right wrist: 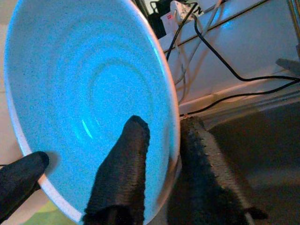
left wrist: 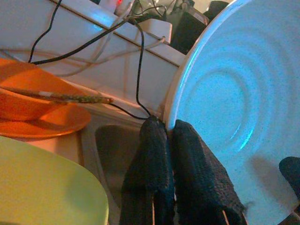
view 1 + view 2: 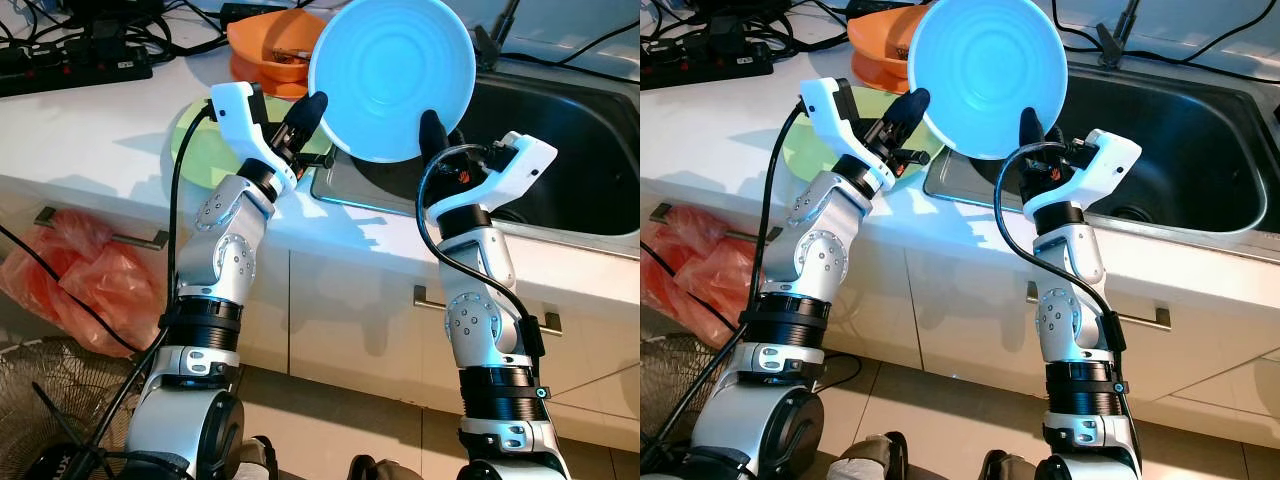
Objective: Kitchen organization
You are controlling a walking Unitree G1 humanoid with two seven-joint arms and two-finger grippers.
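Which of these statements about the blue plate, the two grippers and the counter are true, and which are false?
1. Both grippers hold the blue plate. True: the left gripper and the right gripper each pinch its rim.
2. The plate lies flat in the sink. False: it is held up, tilted, above the sink's edge.
3. A green plate lies on the counter. True.
4. The orange bowl is in the sink. False: it sits on the counter.

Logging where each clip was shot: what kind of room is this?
Most likely a home kitchen: a steel sink set in a white counter, cabinet drawers below, and both grippers holding a blue plate beside orange bowls.
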